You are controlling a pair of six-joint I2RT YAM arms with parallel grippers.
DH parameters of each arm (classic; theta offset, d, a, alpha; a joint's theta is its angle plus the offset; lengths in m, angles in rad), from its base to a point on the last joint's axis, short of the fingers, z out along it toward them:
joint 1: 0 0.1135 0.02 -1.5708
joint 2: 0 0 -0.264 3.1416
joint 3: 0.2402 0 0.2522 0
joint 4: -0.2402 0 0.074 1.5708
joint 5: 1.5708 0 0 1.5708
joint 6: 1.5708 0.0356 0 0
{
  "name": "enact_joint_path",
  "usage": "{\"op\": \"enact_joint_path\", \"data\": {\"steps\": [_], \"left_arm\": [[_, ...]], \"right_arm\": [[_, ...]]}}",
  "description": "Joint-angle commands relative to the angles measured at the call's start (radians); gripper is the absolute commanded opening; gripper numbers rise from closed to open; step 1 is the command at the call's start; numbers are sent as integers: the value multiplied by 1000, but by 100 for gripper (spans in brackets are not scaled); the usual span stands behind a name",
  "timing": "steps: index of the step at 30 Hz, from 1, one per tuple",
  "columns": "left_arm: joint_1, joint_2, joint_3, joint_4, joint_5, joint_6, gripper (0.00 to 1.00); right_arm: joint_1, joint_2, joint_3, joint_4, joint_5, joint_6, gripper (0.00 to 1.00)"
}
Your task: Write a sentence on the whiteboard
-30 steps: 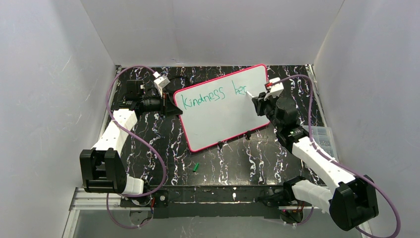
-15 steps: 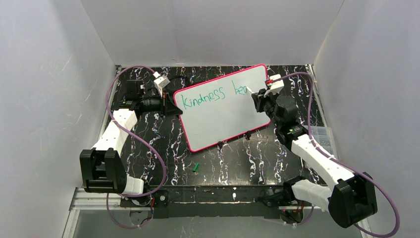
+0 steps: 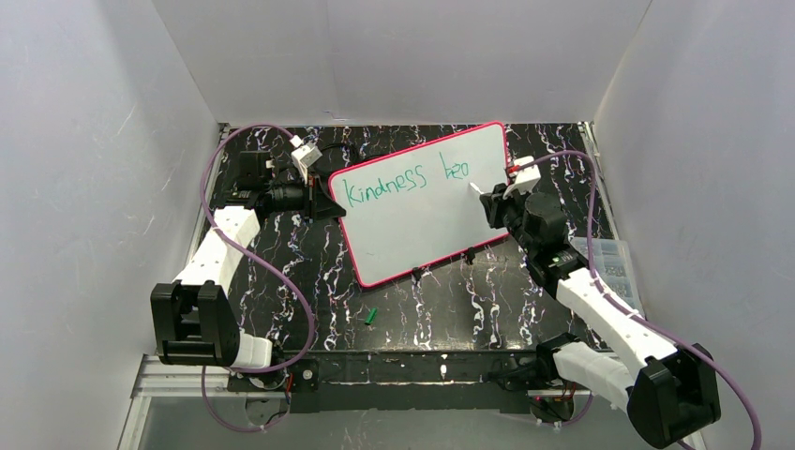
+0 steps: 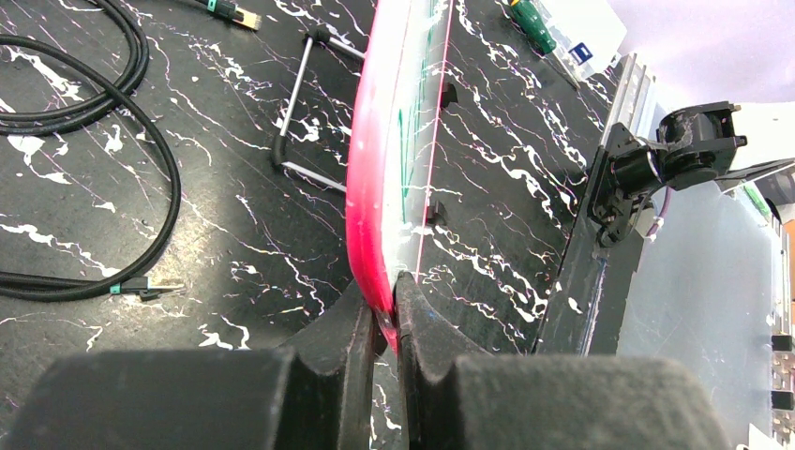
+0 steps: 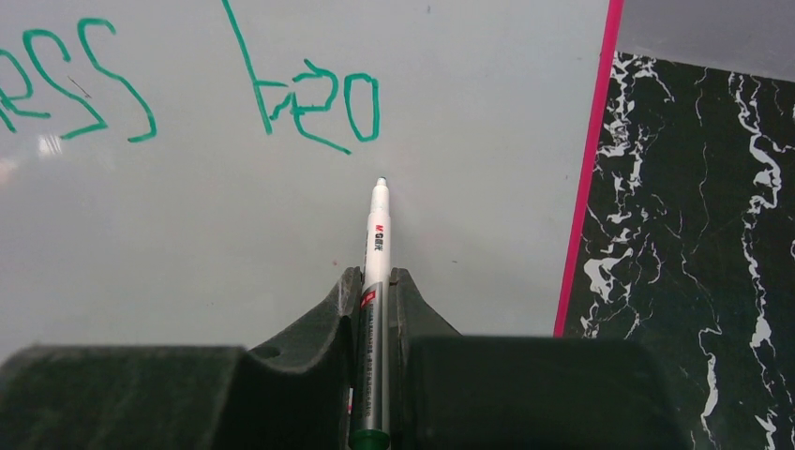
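Green lettering on white, framed in pink-red, over black marble.

The whiteboard (image 3: 422, 230) is glossy white with a pink-red rim; the sentence (image 3: 384, 186) on it is green. The table (image 3: 450, 300) beneath the whiteboard is black with white veining. The marker (image 5: 376, 244) at the whiteboard's face is white toward the tip, silver with red print behind and green at its end, between the black right jaws. A small green object (image 3: 370, 316) lies off the whiteboard's near edge.

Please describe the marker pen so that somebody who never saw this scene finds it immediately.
Find the big pink-rimmed whiteboard on the black marbled table. At its right side, the right gripper is shut on the marker. It is the slim white-and-silver pen between the black jaws, its tip pointing at the green lettering.
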Motion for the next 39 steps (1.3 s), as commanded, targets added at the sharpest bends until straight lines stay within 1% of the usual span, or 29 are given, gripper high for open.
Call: {"op": "enact_joint_path", "data": {"steps": [1, 11, 26, 33, 39], "left_arm": [[-2, -37, 25, -6, -45, 66, 0], [-2, -42, 24, -3, -45, 64, 0], [-2, -40, 23, -1, -48, 65, 0], [-3, -39, 24, -3, -48, 66, 0], [-2, -36, 24, -3, -48, 65, 0]], "right_arm": [[-3, -11, -13, 4, -6, 22, 1], [-3, -41, 25, 41, 16, 23, 1], [-3, 42, 68, 145, 15, 14, 1], [-3, 50, 62, 140, 30, 6, 1], [-3, 27, 29, 107, 33, 15, 1]]}}
